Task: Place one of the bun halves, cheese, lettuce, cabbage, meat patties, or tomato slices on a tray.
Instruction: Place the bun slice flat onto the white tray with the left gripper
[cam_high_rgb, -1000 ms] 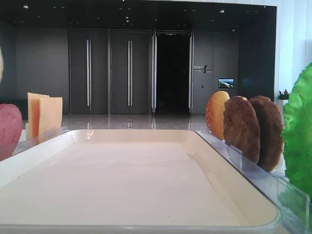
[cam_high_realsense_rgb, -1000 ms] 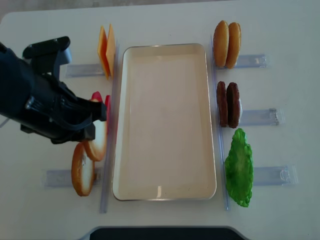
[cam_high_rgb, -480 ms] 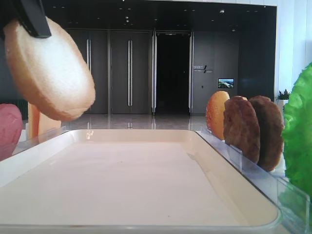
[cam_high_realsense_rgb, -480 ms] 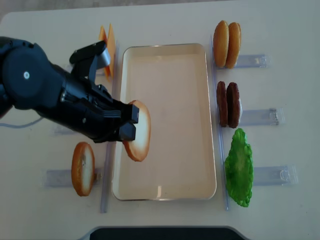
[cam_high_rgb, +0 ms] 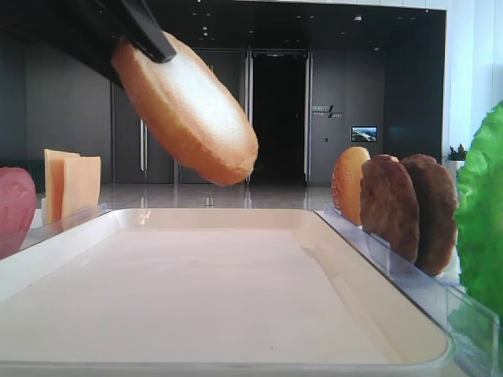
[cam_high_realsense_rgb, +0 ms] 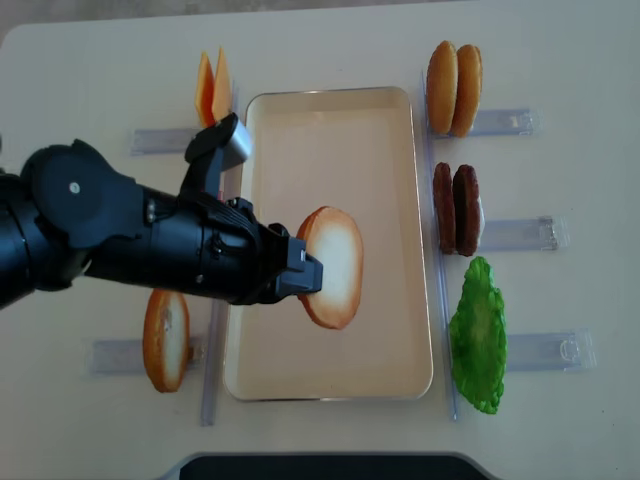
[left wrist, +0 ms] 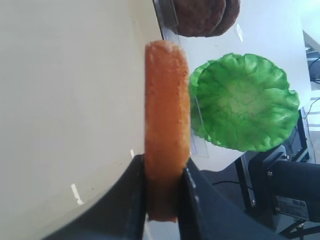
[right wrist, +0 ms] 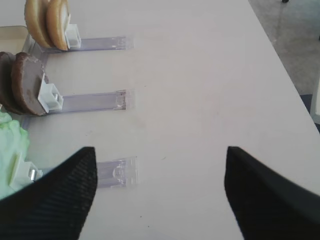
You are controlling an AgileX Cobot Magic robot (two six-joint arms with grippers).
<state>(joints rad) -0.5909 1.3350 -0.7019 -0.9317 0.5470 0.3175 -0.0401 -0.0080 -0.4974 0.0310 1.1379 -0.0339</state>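
My left gripper (cam_high_realsense_rgb: 305, 272) is shut on a bun half (cam_high_realsense_rgb: 335, 265), gripping its rim and holding it tilted in the air over the middle of the cream tray (cam_high_realsense_rgb: 380, 160). The left wrist view shows the bun half (left wrist: 167, 100) edge-on between the jaws of the left gripper (left wrist: 163, 165), with the tray (left wrist: 65, 100) below. From the low view the bun half (cam_high_rgb: 189, 106) hangs well clear of the tray floor (cam_high_rgb: 196, 290). My right gripper (right wrist: 160, 165) is open and empty above bare table, right of the racks.
Right of the tray stand two orange buns (cam_high_realsense_rgb: 453, 88), the meat patties (cam_high_realsense_rgb: 457, 208) and the lettuce (cam_high_realsense_rgb: 478, 335) in clear racks. On the left are the cheese (cam_high_realsense_rgb: 212, 85) and another bun half (cam_high_realsense_rgb: 166, 338). A red slice (cam_high_rgb: 14, 208) shows at the low view's left edge.
The left arm has carried the bun half rightward from the left rack to above the tray's middle. The right gripper's earlier state is not shown.
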